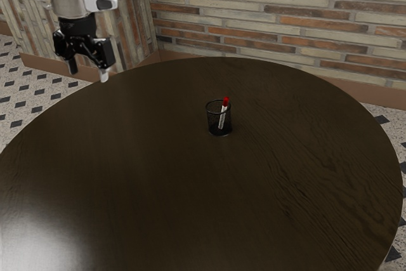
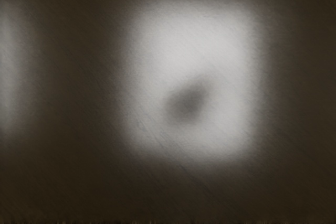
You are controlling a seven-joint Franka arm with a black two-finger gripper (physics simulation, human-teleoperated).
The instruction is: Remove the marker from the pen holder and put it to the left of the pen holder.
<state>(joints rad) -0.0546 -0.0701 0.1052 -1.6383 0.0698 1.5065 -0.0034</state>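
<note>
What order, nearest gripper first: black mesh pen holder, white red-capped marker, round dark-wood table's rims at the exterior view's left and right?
1. Rim at view's left, by gripper.
2. Pen holder and marker, between rims: too close to call; marker inside.
3. Rim at view's right, opposite side.

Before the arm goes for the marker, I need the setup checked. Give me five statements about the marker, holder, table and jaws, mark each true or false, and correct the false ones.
1. The marker is inside the pen holder. True.
2. The marker's red end points down into the pen holder. False: it points up, above the rim.
3. The pen holder stands upright on the table. True.
4. The jaws are shut on the marker. False: they stand apart, away from it.
5. The table is round and dark. True.
</note>
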